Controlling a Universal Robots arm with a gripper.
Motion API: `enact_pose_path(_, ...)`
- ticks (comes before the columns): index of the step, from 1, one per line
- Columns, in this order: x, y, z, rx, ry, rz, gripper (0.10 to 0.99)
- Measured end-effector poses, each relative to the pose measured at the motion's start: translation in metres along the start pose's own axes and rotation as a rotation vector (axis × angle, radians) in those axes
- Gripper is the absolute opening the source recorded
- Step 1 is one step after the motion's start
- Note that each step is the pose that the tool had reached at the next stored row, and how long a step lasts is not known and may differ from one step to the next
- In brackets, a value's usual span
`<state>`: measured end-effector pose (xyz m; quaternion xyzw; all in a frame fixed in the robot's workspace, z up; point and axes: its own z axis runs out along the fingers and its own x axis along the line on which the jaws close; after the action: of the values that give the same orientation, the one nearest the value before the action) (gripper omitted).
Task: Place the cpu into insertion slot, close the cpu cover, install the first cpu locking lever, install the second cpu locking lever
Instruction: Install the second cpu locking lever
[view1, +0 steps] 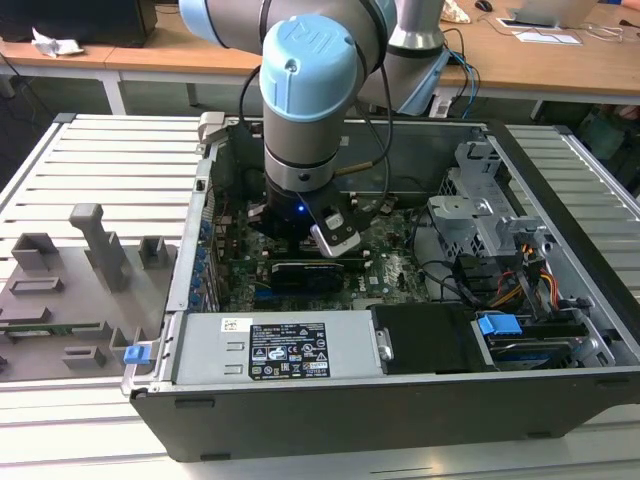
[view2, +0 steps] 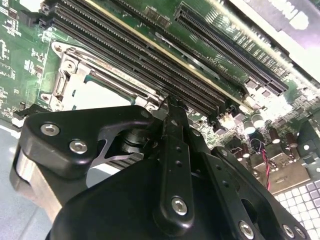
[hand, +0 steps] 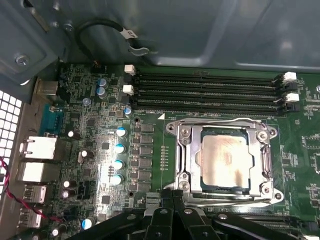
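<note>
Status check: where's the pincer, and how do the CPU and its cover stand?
Pincer shut, empty, low at the socket edge. CPU seated in the insertion slot, cover down over it. Memory slots alongside, nothing on the chip.

Exterior high, far — wrist views near motherboard (hand: 150, 150)

A robotics lab or electronics workshop: opened computer case (view1: 400, 330) lying on a slatted metal bench (view1: 110, 160), grey fixture blocks (view1: 70, 290) near its edge, wooden desks (view1: 150, 55) with papers behind.
</note>
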<state>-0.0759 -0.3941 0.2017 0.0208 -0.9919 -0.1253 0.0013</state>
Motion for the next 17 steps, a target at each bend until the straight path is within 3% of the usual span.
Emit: enact_pose_path(17, 0.0042, 0.0043, 0.0057, -0.013, -0.0005, 0.000, 0.106)
